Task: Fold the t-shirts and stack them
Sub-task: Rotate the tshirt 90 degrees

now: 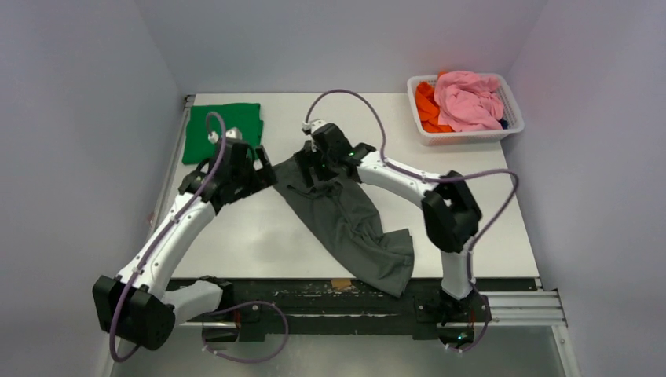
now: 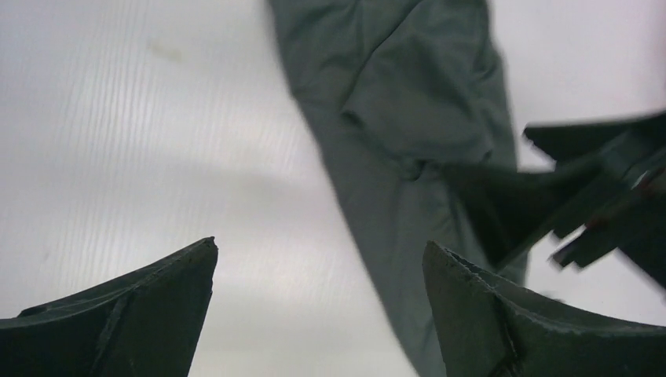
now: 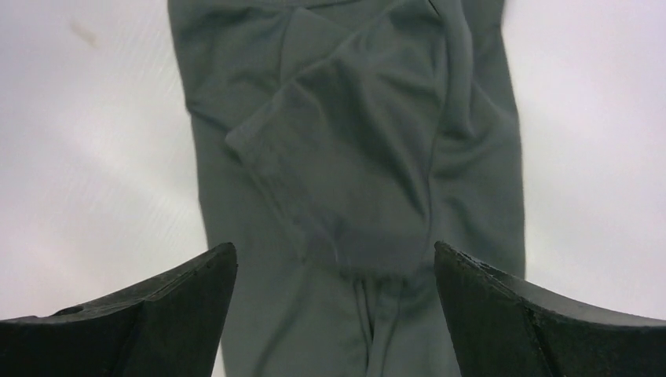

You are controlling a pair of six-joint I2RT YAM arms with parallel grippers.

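Two shirts showed in the top view. The green t-shirt (image 1: 222, 132) lay folded at the far left corner of the table (image 1: 259, 243). The charcoal-grey t-shirt (image 1: 353, 228) stretched in a crumpled diagonal band from mid-table to the near edge, where its lower end seemed to hang over. The left gripper (image 1: 263, 169) and right gripper (image 1: 314, 169) both hovered near its far end, close to each other. A white mesh basket (image 1: 463, 135) of pink and orange clothes stood at the far right corner. A pull on the far end could probably drag the overhanging part askew or let it slip off.

From the left wrist, the left gripper (image 2: 320, 247) had its jaws spread and empty over bare table, with the grey shirt (image 2: 408, 94) just to one side. The right gripper (image 2: 597, 181) was close by, so a careless reach might make the arms collide.

From the right wrist, the right gripper (image 3: 334, 250) also had its jaws spread and empty, above the bunched shirt (image 3: 353, 157). A sleeve (image 3: 314, 157) lay folded across the body, so a pinch here might catch only the top layer and lock the creases in.
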